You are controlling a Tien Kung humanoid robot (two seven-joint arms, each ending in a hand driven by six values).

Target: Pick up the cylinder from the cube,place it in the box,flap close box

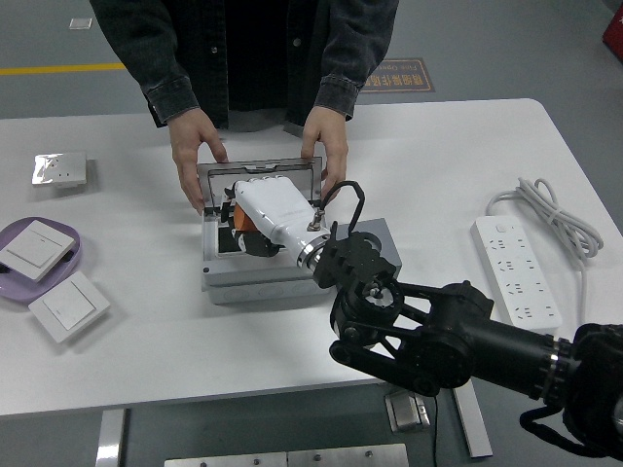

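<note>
The grey box (255, 280) sits mid-table with its lid (255, 173) standing open at the back. My right hand (255, 212), white with black fingers, reaches into the box and is curled around the orange cylinder (243, 223), which shows only as a sliver under the palm. A grey cube (382, 241) stands against the box's right side, mostly hidden by my black right arm (428, 326). A person's two hands (195, 146) hold the lid's left and right edges. My left arm is out of view.
A purple plate (58, 261) with a white switch panel lies at the far left, another switch panel (68, 306) before it and a wrapped one (60, 169) behind. A white power strip (518, 269) with its cable lies at the right.
</note>
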